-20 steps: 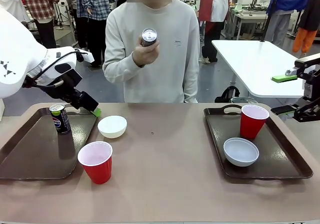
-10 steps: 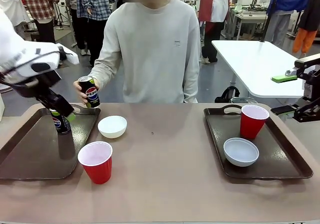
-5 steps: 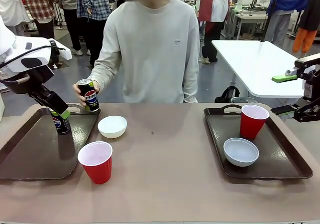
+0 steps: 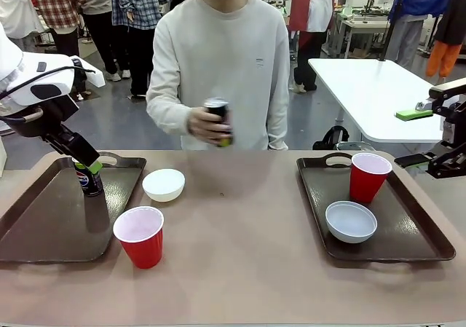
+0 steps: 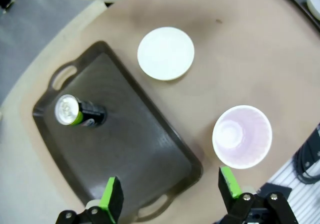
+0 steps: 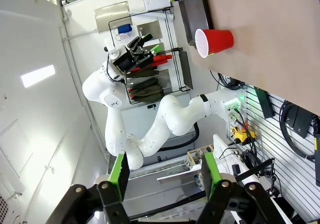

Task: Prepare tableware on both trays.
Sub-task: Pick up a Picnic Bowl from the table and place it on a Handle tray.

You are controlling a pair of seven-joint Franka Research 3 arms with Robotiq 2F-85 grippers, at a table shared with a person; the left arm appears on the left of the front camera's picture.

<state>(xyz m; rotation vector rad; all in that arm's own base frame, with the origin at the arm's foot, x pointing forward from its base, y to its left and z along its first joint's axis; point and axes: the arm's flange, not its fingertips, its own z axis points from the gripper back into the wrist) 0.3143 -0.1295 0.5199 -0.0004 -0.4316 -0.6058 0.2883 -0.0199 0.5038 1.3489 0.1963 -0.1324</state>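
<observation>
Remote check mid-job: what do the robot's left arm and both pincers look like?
The left arm is glossy white, rounded, with a black cable looping along it. Left pincer and right pincer are black with green pads.

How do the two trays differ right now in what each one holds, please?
The left tray holds a drink can, upright near its far end; the right tray holds none. The right tray holds a red cup and a white bowl; by the left tray, a second red cup and second white bowl stand on the table instead. Both trays are dark brown with raised rims.
</observation>
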